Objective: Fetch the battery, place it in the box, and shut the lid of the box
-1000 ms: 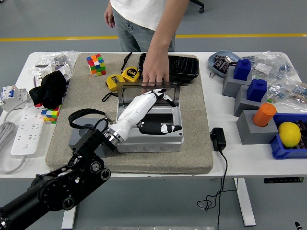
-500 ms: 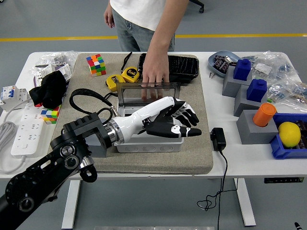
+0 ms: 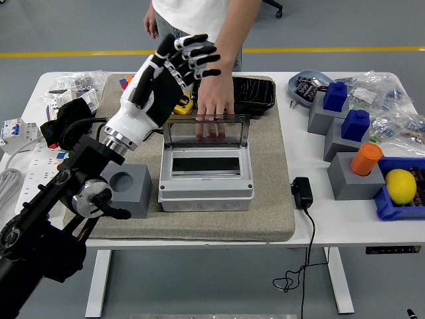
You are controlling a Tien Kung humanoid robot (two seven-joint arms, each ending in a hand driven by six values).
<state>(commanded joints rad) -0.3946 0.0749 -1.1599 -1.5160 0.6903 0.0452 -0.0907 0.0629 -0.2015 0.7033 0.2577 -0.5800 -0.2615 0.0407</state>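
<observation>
Left robot hand (image 3: 174, 66) raised high at 11 o'clock of the box (image 3: 206, 176), fingers spread, gripping nothing. Grey box at mid-mat on the bench (image 3: 332, 216), its clear lid (image 3: 206, 128) upright at the 12 o'clock edge, steadied by a person's hand (image 3: 216, 106). Dark slab, perhaps the battery (image 3: 206, 163), lying inside the box. Grey block (image 3: 127, 187) just beside the box at 9 o'clock.

left hand (image 3: 166, 70) raised, fingers (image 3: 199, 56) spread | person's hand (image 3: 215, 109) on box (image 3: 206, 178) lid (image 3: 204, 130), upright
</observation>
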